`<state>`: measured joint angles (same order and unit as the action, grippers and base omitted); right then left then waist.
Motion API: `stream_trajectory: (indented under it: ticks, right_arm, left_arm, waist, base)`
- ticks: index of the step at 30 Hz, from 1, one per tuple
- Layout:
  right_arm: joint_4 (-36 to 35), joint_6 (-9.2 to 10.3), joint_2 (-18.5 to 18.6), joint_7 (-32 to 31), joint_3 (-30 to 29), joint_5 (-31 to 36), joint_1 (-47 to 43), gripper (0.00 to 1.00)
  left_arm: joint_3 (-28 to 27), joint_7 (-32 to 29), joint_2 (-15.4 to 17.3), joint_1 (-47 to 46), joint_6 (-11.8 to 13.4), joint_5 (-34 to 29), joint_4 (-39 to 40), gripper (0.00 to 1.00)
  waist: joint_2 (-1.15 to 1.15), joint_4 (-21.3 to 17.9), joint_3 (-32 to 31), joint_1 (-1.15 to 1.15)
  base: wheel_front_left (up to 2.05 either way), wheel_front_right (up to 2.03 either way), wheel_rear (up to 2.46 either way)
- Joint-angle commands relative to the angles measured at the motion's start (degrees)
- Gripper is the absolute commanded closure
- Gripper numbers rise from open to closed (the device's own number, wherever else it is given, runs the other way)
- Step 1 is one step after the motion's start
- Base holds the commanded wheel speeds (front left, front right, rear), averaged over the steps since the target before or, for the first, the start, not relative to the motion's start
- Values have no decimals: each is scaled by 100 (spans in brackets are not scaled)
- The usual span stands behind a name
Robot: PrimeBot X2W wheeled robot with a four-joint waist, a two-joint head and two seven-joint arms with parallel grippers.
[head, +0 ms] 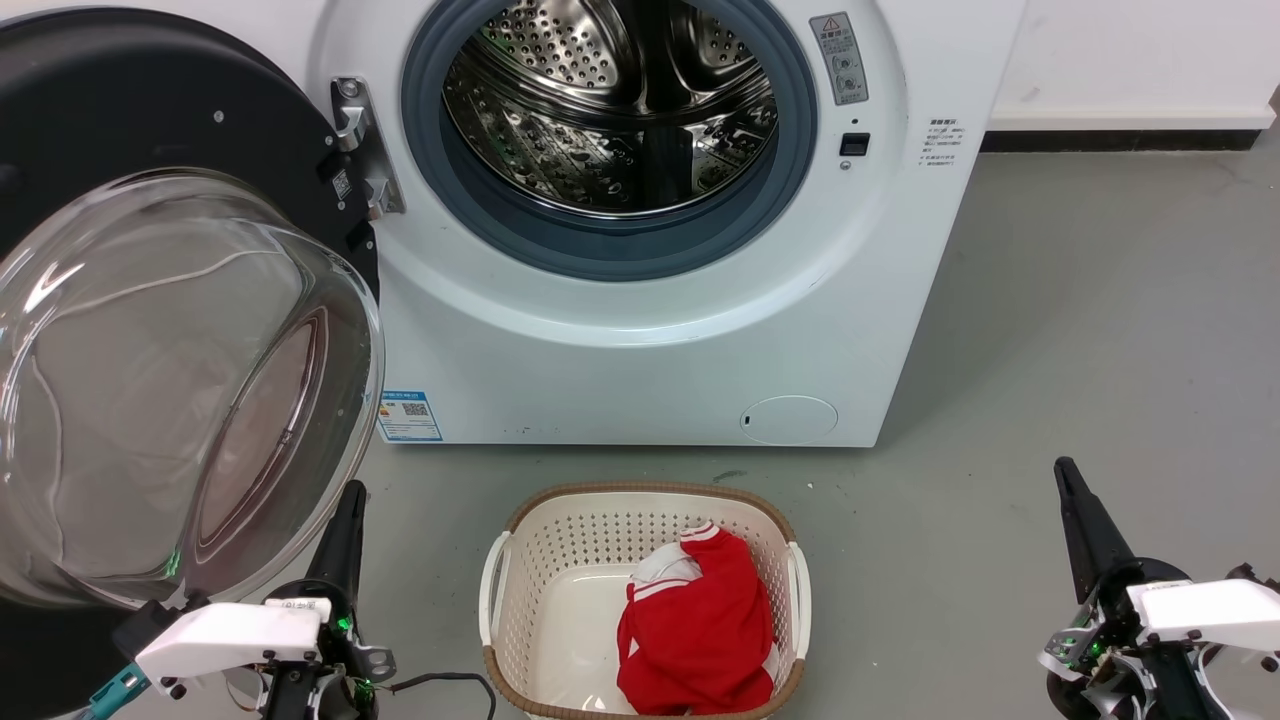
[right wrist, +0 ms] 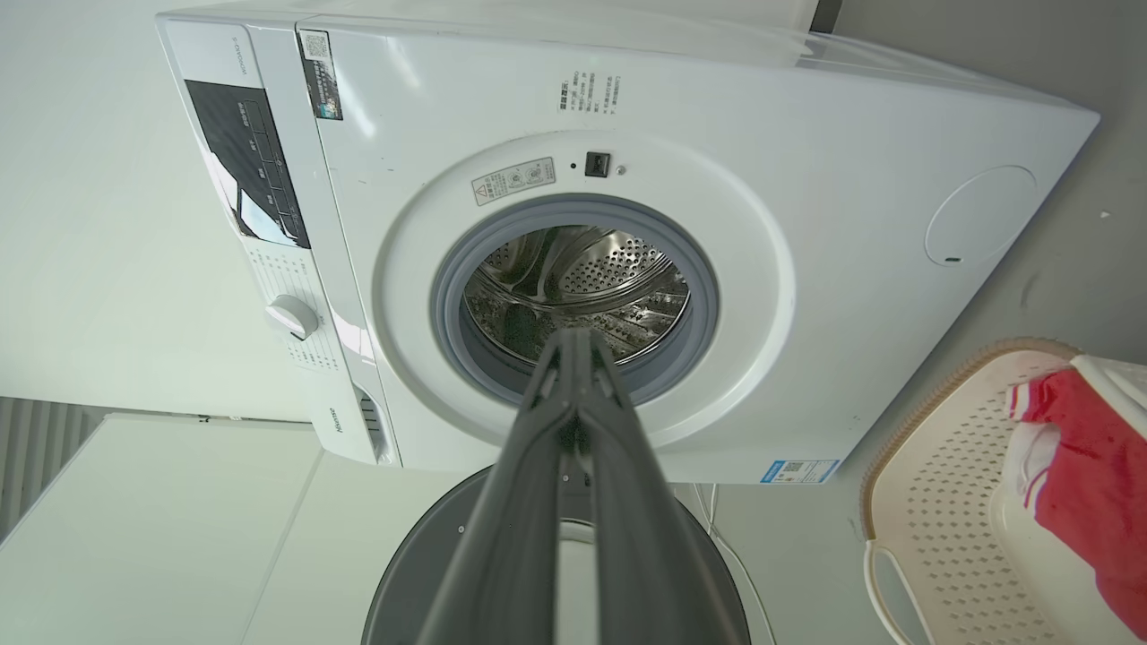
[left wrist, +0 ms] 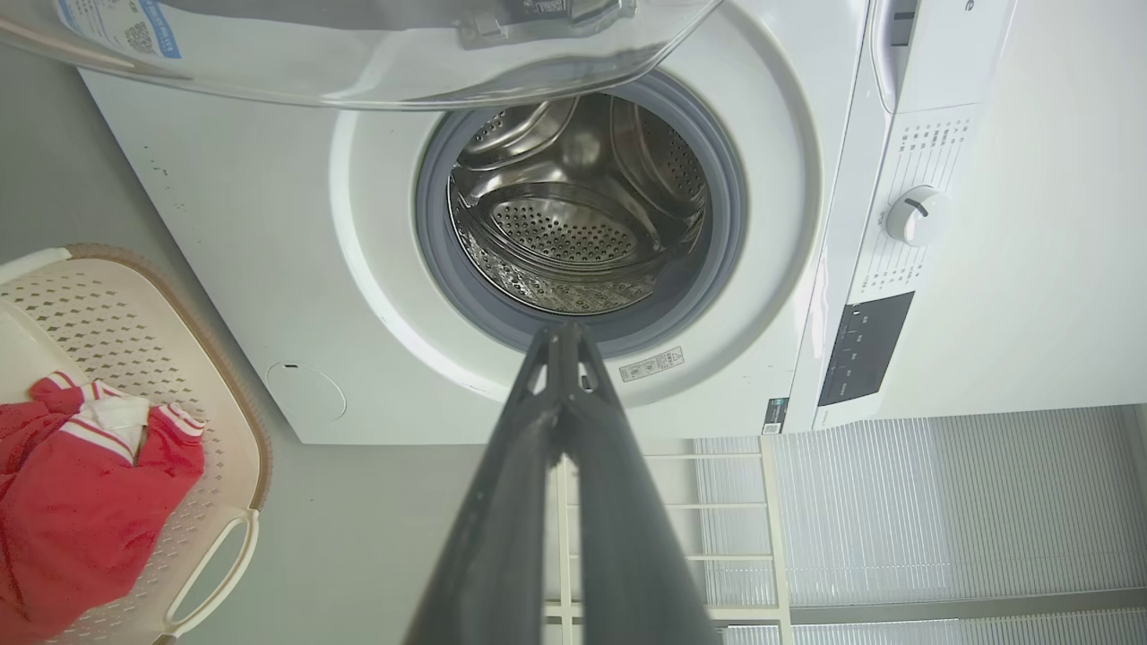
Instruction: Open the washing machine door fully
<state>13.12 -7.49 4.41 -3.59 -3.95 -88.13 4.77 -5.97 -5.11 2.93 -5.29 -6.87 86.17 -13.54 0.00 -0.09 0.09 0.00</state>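
The washing machine door is swung wide to the left on its metal hinge, its black ring and bulging clear glass bowl facing me. The glass edge crosses the top of the left wrist view, and the door's dark rim shows low in the right wrist view. The steel drum with its grey gasket lies exposed. My left gripper is shut, just below and right of the glass bowl, holding nothing. At the lower right my right gripper is shut and empty, away from the machine.
A cream laundry basket with a brown rim stands on the grey floor before the white machine, holding a red and white garment. A black cable lies by my left arm. Bare floor stretches to the right.
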Motion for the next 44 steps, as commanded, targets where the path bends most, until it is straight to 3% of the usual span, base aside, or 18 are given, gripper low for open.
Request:
stream_trajectory:
  ticks: [1,14,44]
  right_arm:
    - [13,0,1,-37,-16,-116,110,100]
    - [94,0,-19,-154,-70,-618,166,100]
    - [94,0,-59,-202,-133,-523,170,100]
  left_arm:
    - [-24,-38,-4,-96,-30,115,-16,100]
    - [-75,-169,-9,-125,-79,650,-64,100]
    - [-71,-162,-9,-119,-79,627,-60,100]
  waist:
    - [0,1,1,0]
    - [0,8,9,0]
    - [0,8,9,0]
  base:
    - [0,0,0]
    - [0,0,0]
    - [0,0,0]
